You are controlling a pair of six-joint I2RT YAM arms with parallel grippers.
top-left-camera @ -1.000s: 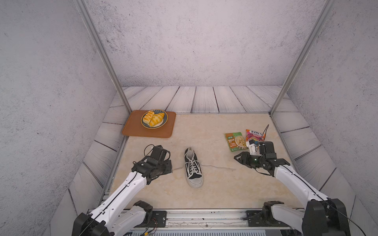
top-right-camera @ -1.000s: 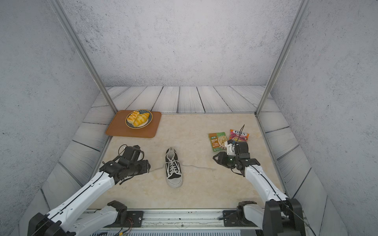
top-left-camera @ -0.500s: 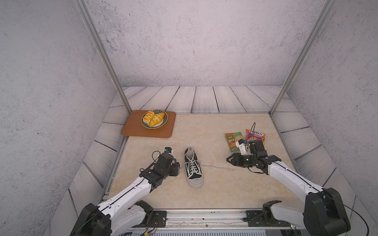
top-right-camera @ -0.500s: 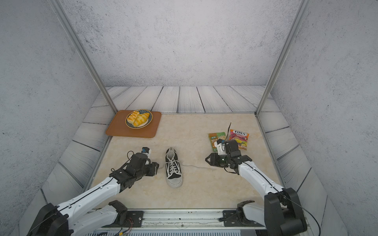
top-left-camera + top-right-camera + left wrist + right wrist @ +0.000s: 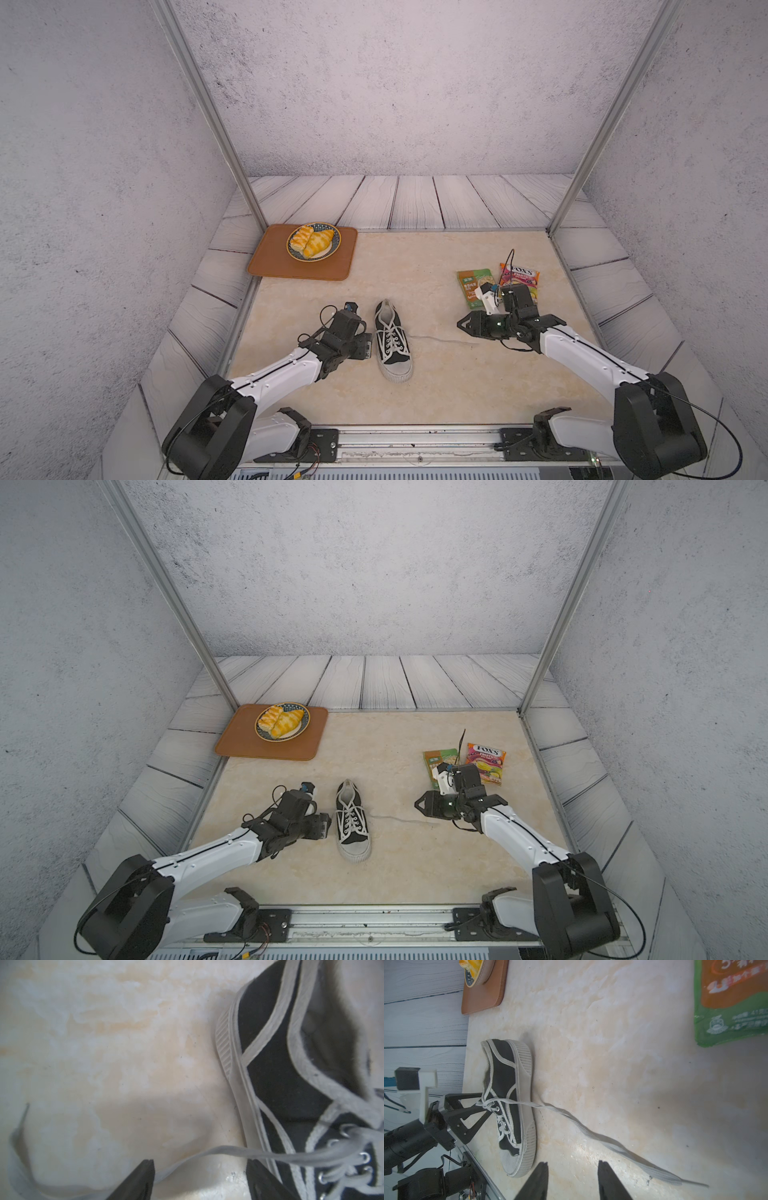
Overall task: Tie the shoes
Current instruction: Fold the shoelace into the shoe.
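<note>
The shoe (image 5: 392, 340) (image 5: 353, 820), black canvas with a white sole, stands in the middle of the table, toe toward the front edge. My left gripper (image 5: 369, 348) (image 5: 326, 827) is open right at the shoe's left side. In the left wrist view one loose lace (image 5: 228, 1150) runs slack across the gap between the fingers (image 5: 145, 1178), unclamped, beside the shoe (image 5: 280, 1084). The other lace (image 5: 440, 340) (image 5: 591, 1136) trails right along the table. My right gripper (image 5: 461, 325) (image 5: 572, 1162) hovers open near that lace's end, nothing between its fingers.
A brown tray (image 5: 266, 266) with a plate of pastries (image 5: 313, 243) sits at the back left. A green packet (image 5: 471, 284) and a Fox's candy bag (image 5: 519, 276) lie just behind my right gripper. Metal frame posts stand at both back corners.
My left arm has moved right up to the shoe and its jaws have opened wider. My right gripper has moved left along the lace toward the shoe.
</note>
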